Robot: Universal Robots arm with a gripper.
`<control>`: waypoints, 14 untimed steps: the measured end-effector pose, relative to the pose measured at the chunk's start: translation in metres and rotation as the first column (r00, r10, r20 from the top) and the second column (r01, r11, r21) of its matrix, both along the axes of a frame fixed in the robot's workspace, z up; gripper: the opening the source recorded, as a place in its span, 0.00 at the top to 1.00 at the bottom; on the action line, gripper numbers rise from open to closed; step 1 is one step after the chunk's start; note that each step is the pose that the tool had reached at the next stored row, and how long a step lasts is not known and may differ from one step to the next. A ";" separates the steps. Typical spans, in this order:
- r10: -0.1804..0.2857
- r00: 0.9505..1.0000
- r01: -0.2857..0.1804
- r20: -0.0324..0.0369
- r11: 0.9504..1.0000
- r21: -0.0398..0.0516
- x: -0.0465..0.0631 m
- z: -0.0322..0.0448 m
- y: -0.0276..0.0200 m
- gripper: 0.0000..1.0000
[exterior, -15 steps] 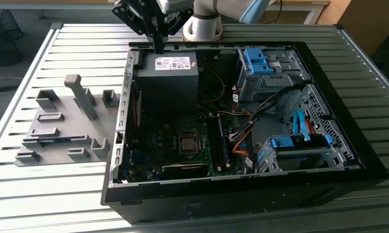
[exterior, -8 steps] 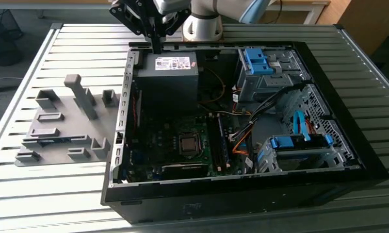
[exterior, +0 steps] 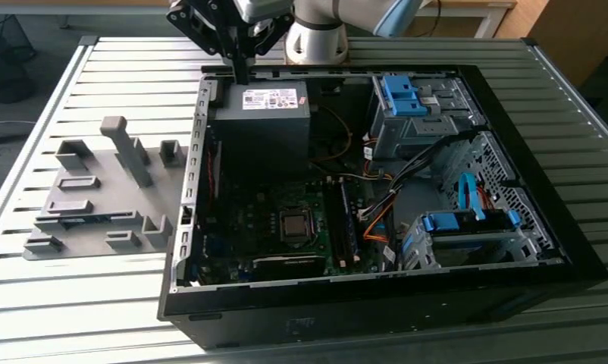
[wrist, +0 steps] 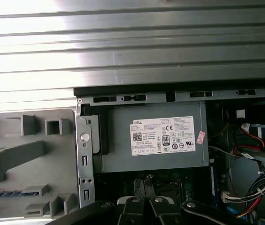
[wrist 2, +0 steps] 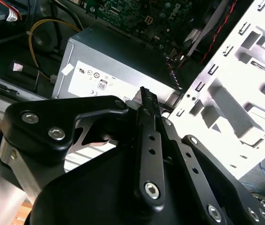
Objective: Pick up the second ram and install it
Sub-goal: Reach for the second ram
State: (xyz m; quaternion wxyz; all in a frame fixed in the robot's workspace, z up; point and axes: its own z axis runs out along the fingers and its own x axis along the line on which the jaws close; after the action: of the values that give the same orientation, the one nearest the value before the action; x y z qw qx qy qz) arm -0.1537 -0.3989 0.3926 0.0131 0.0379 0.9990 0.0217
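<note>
Over the rear edge of the open computer case, the gripper hung just above the corner of the grey power supply, its dark fingers pointing down at the case rim. The jaws looked clenched, the two fingers lying close together with nothing visible between them; in the second wrist view the gripper tapered to one thin tip over the power supply, and in the first wrist view the gripper sat above the motherboard edge, beside the labelled power supply.

The second ram lay well apart from the gripper, outside the case, on the grey holder tray toward the exterior view's left. It rested as a thin blue-green strip in one of the low holder blocks, untouched. The first wrist view showed the second ram in the same slot on the holder tray.

Inside the case the motherboard lay flat, with blue drive-bay latches toward the exterior view's right. Case and tray stood on a slatted metal table.
</note>
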 end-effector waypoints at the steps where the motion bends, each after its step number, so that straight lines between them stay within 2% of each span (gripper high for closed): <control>1: 0.000 1.000 0.000 0.000 1.000 0.000 0.000 0.0000 0.0000 0.89; 14: 0.000 1.000 0.000 0.000 1.000 0.000 -0.007 -0.0004 0.0000 0.89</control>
State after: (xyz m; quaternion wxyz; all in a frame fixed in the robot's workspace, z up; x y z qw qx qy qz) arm -0.1603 -0.3989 0.3922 0.0131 0.0379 0.9990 0.0217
